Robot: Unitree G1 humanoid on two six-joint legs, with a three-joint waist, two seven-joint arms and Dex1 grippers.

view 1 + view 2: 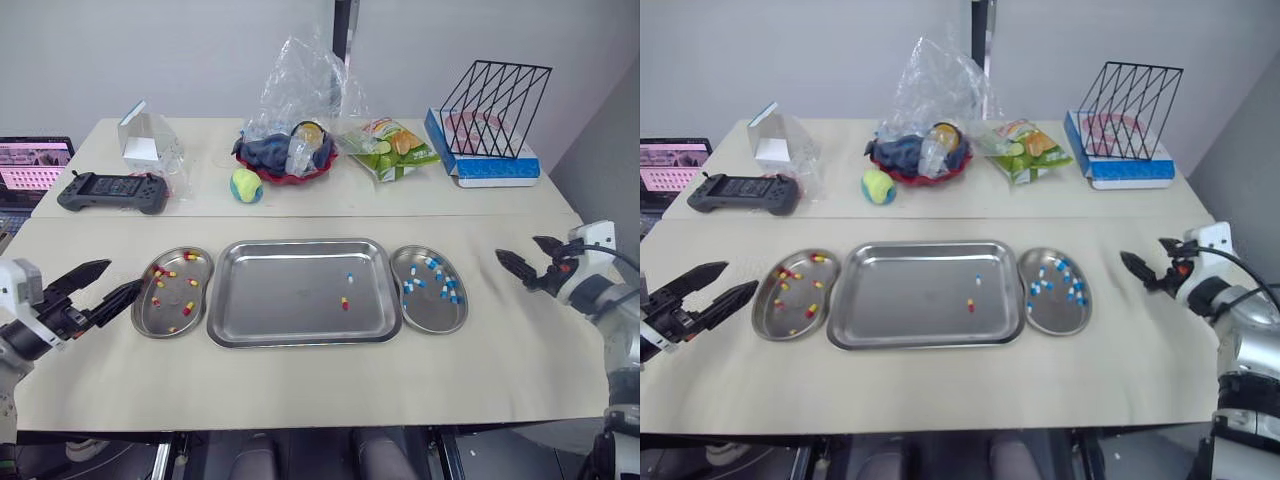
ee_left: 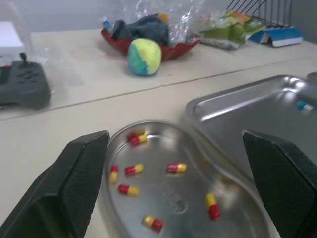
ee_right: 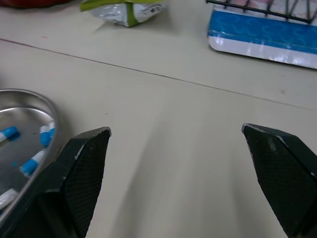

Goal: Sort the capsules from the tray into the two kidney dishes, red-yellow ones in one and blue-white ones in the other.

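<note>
Left gripper, spread wide and empty, sits at 9 o'clock of the left kidney dish, which holds red-yellow capsules. Toward 3 o'clock in the tray lie a blue-white capsule and a red-yellow capsule. The right kidney dish holds blue-white ones. The right gripper, beyond it, gapes empty. Sorting looks nearly finished; next comes pinching a stray. Wrist views show each dish's contents close; the head view places both strays.
</note>
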